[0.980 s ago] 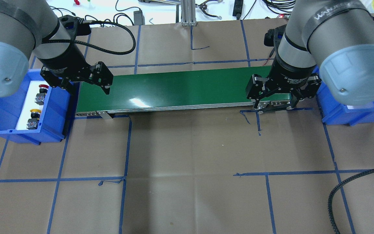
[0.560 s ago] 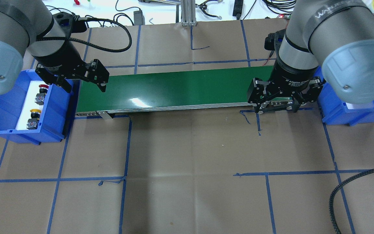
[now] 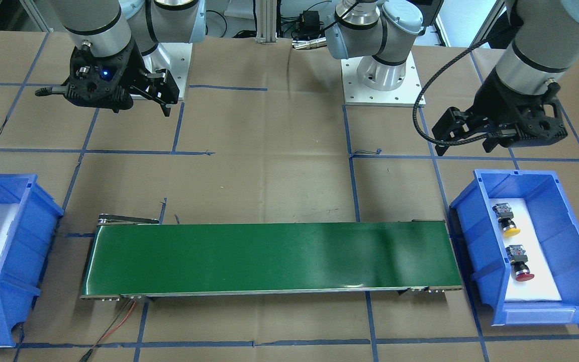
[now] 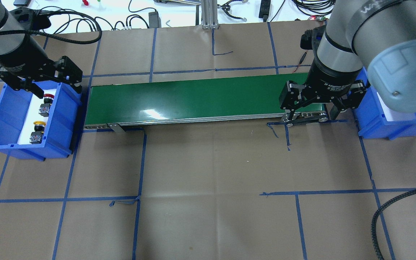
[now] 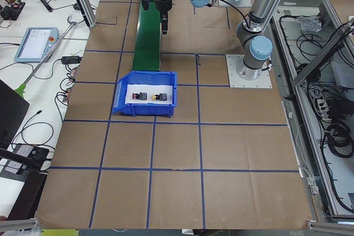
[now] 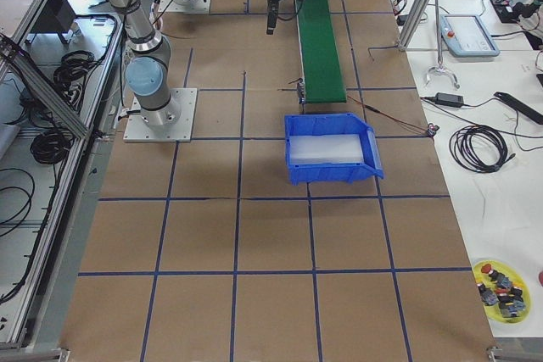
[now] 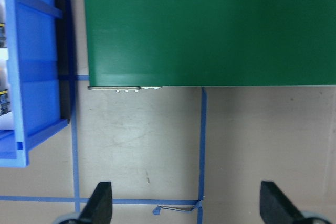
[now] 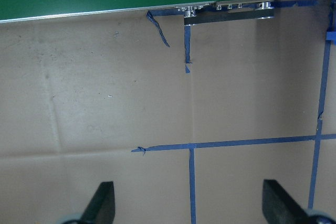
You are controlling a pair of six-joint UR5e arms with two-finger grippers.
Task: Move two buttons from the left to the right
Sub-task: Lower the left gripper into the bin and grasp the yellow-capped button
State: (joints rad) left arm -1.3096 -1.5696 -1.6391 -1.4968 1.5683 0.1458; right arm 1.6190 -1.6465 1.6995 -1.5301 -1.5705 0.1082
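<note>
hovering, pointing down: left gripper (image 4: 49,86) spread near blue bin (image 4: 62,119), right gripper (image 4: 312,115) spread near belt (image 4: 193,101) end.

Belt (image 7: 210,32) beside blue bin (image 7: 37,66), apparently apart.

Grey arms (image 4: 341,36), pale-blue caps (image 4: 399,81), black grippers (image 4: 312,116)

Robotics laboratory: two grey robot arms (image 3: 375,35) (image 3: 174,20) stand bolted through white base plates (image 3: 383,88) to a table (image 4: 211,166) papered in brown and ruled into squares with blue tape (image 4: 67,199). A green conveyor belt (image 4: 200,97) runs between two blue parts bins (image 3: 476,239) (image 3: 18,241). On a white bench (image 6: 509,209) to the right lie a teach pendant (image 6: 465,36), coiled cables (image 6: 479,146) and a power brick (image 6: 448,99), beside an aluminium frame post (image 6: 420,2).
</note>
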